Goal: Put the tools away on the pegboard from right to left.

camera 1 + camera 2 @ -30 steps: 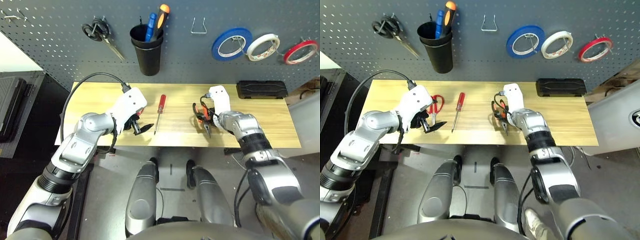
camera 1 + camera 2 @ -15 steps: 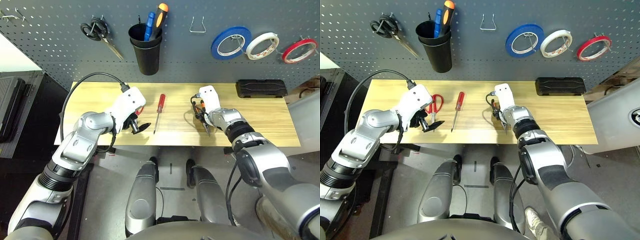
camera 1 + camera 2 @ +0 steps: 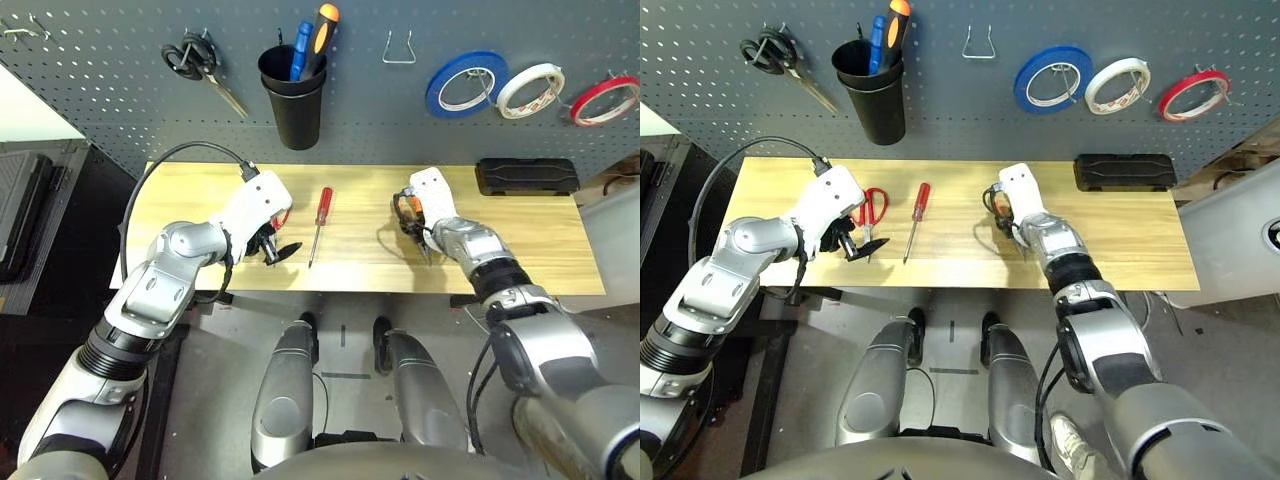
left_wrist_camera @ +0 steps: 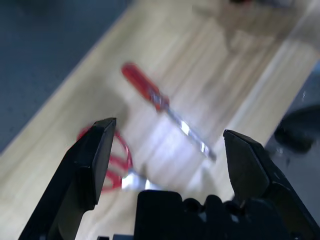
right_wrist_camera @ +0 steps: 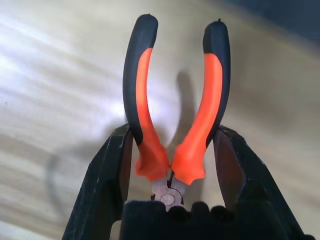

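The right tool [image 5: 170, 165] clamps the needle-nose pliers [image 5: 172, 100] near their pivot, above the table [image 3: 540, 250] at 3 o'clock; orange-and-black handles point ahead toward the pegboard [image 3: 100, 90]. The left tool [image 4: 170, 165] gapes wide, empty.

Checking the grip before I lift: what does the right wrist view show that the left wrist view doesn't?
Right wrist view: the right gripper shut on the orange-handled pliers near their pivot, handles pointing away from the wrist, their shadow on the wood below. Left wrist view: the left gripper open and holding nothing, above the red-handled screwdriver and the red-handled scissors. Both show the wooden table.
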